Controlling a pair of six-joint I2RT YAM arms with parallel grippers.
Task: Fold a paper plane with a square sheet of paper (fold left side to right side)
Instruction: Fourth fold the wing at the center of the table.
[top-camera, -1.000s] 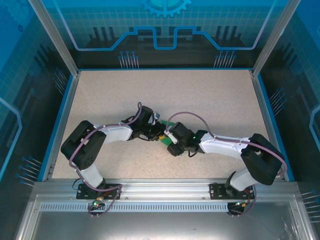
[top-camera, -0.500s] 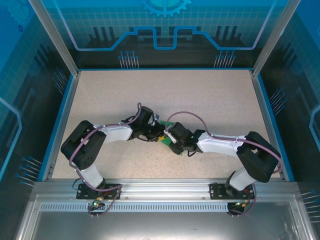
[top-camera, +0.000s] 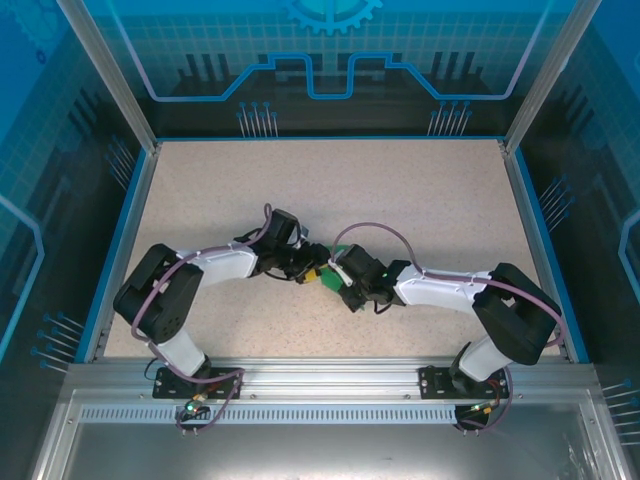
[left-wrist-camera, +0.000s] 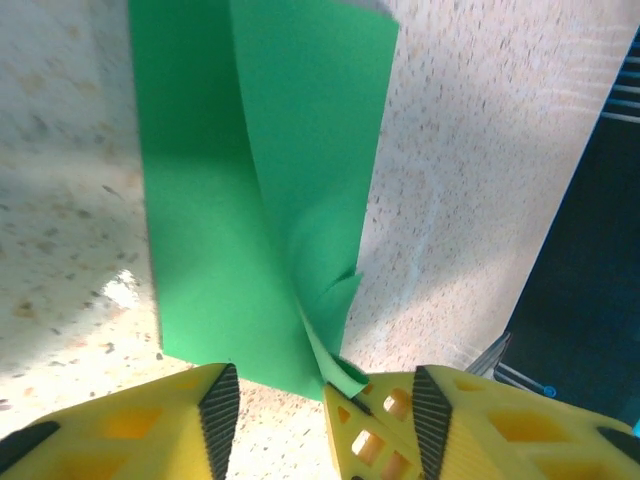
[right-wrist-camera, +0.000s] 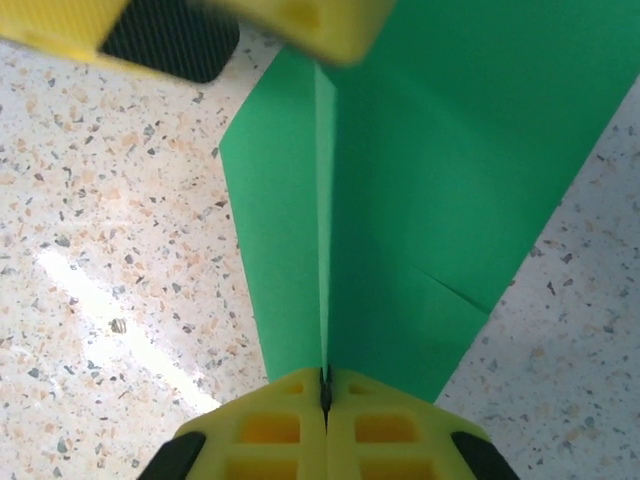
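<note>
The square sheet of paper (left-wrist-camera: 260, 200) is bright green and lies on the speckled table, bent along a lengthwise line with one half standing up off the other. My right gripper (right-wrist-camera: 323, 385) is shut on the raised edge of the sheet (right-wrist-camera: 450, 150) at its near end. My left gripper (left-wrist-camera: 322, 425) is open, its pads (left-wrist-camera: 218, 415) apart, and it grips nothing. In the top view both grippers meet mid-table, left (top-camera: 312, 273) and right (top-camera: 333, 282), with a bit of green paper (top-camera: 327, 285) beneath them.
The speckled table (top-camera: 400, 190) has a blue rim and clear walls on three sides. A metal rail (top-camera: 320, 375) carrying both arm bases runs along the near edge. Bare tabletop lies all round the paper.
My right gripper has closed on the paper's raised edge. My left gripper has opened, let go of the sheet and drawn back a little to the left.
</note>
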